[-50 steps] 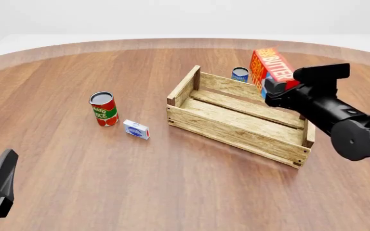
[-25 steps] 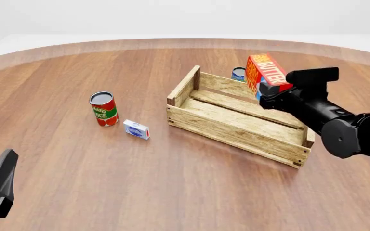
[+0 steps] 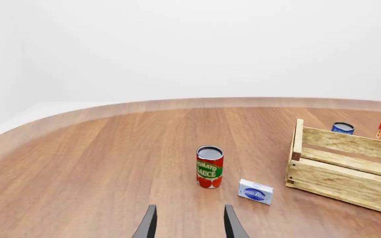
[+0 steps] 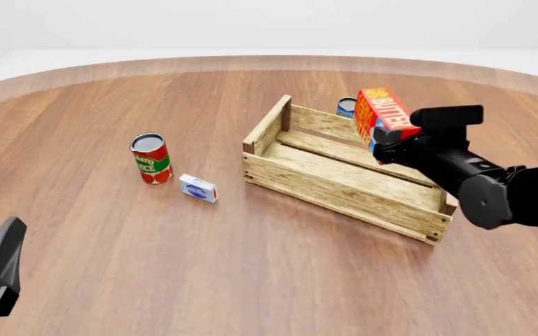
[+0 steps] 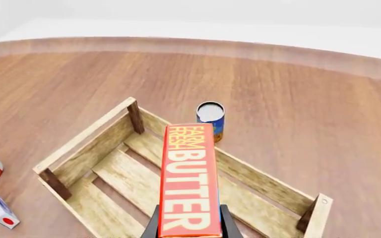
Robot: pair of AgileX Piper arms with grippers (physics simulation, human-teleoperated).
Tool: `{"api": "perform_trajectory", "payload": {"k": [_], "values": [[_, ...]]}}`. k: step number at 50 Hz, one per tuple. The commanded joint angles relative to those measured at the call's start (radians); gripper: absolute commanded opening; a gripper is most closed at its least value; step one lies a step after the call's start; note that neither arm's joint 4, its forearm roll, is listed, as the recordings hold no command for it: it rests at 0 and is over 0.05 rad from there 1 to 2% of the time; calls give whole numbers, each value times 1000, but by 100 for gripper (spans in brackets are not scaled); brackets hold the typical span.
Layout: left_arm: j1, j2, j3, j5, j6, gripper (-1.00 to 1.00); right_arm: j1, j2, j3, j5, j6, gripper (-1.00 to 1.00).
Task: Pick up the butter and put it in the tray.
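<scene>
Above the tray [image 4: 344, 183], right end effector [image 4: 382, 138] clamps the tilted butter [image 4: 382, 115].

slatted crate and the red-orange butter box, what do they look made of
Light slatted wooden crate: looks like unfinished pale wood, with visible grain, knots and darker corner posts. Red-orange rectangular butter carton: probably printed cardboard, with flat faces, sharp edges and matte lettering; a render, so uncertain.

The tray [image 4: 349, 170] sits right of the middle of the table [image 4: 250, 266], with the butter [image 4: 384, 115] up in the air over its far right part, a small can [image 4: 347, 106] behind it, and a tall can [image 4: 151, 158] and a little box [image 4: 199, 188] to its left.
</scene>
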Motion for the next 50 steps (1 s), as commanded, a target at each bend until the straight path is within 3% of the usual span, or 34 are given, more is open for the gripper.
{"api": "perform_trajectory", "payload": {"k": [1, 50], "values": [[0, 0, 0, 0, 0, 100, 0, 17, -30, 7, 26, -100], [0, 0, 0, 0, 0, 100, -11, 119, -72, 11, 47, -100]]}}
